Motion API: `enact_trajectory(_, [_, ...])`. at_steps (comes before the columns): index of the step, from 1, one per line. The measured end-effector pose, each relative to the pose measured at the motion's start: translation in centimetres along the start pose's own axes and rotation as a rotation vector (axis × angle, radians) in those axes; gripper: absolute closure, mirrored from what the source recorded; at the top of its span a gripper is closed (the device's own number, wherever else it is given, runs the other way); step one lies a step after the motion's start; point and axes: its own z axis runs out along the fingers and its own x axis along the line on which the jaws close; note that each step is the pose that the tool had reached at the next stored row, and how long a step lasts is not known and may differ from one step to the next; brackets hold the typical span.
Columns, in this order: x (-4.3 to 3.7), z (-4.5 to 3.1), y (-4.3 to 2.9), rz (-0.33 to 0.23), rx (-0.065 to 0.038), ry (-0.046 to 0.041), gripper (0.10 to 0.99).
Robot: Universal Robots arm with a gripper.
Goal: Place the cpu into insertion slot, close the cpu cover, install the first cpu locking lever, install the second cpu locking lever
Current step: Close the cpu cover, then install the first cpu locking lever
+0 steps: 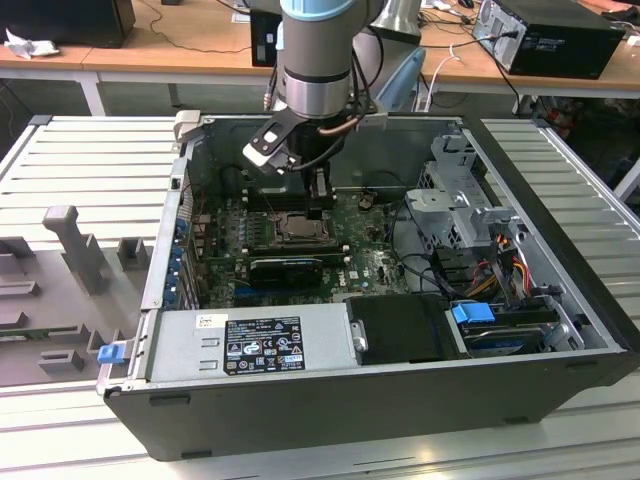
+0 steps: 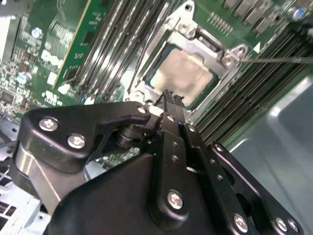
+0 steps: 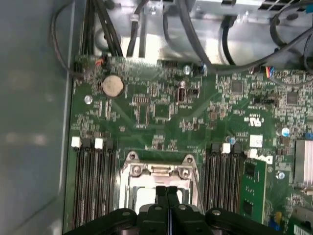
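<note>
Your gripper (image 2: pixel 168 98), fingers (image 2: pixel 165 132) pressed together on nothing, is hanging above the insertion slot (image 3: pixel 133 170), mid-frame in the exterior view. The cpu (image 2: pixel 183 73) is sitting in it, the cpu cover (image 2: pixel 205 46) seemingly down over it. You are likely working the lever step: a thin lever (image 2: pixel 274 59) is jutting out, calling for a fine push. Memory slots (image 3: pixel 93 181) are crowding both flanks, case wall (image 3: pixel 29 122) beyond

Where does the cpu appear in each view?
Exterior view: the cpu sits on the motherboard, under the gripper.
Second wrist view: the cpu lies in its silvery frame, just past the gripper.
First wrist view: the cpu is partly hidden by the gripper.
Shared landmark: the gripper.
</note>
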Motion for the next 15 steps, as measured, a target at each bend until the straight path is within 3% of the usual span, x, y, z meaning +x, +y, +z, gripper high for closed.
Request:
enact_trajectory(3, [0.09,0.06,-0.93,0.000,0.001,0.0003,0.980])
enact_trajectory(15, [0.09,-0.28,-1.24,0.000,0.001,0.0002,0.980])
